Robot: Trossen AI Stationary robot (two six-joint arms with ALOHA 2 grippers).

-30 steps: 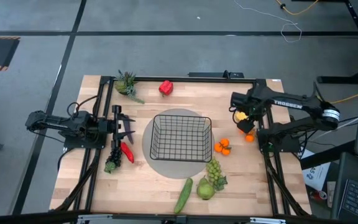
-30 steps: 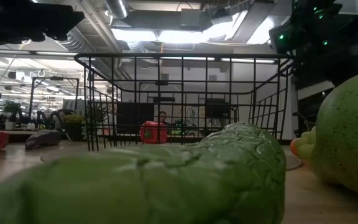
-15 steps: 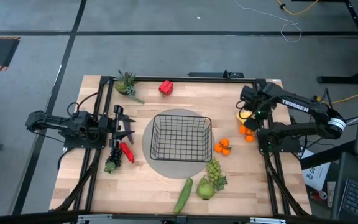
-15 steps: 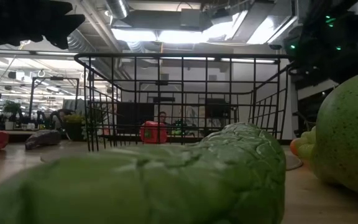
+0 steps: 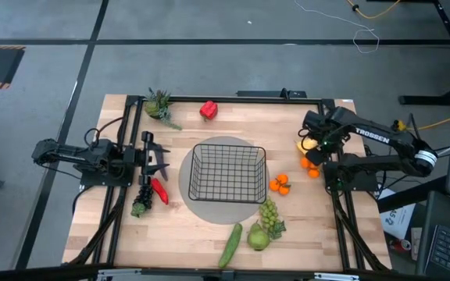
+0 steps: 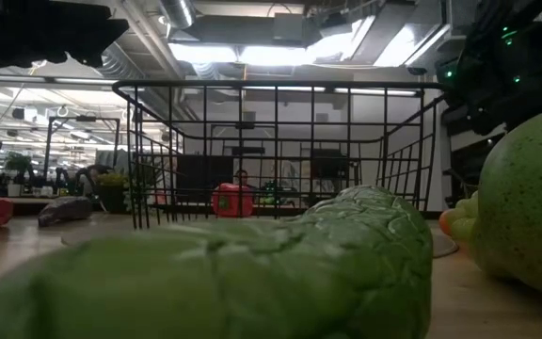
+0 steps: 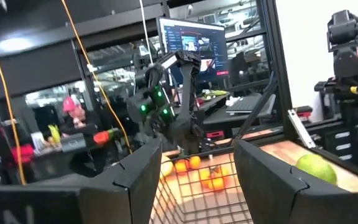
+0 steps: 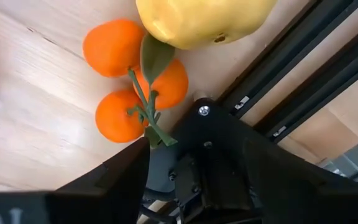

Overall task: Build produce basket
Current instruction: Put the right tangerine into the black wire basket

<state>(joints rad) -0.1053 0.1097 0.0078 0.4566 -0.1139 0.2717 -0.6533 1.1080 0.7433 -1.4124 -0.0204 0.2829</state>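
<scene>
1. The right gripper (image 5: 312,141) has shifted only slightly near the worktop's (image 5: 209,234) right rail and now hangs beside the yellow fruit (image 5: 307,144); its fingers look spread, holding nothing.
2. The basket (image 5: 227,172) sits mid-worktop, seemingly empty, so no produce is loaded yet.
3. The left gripper (image 5: 161,160) waits spread, left of the basket.

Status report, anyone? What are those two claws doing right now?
Right claw beside yellow fruit. Left claw open, waiting. Black wire-mesh basket empty.
</scene>
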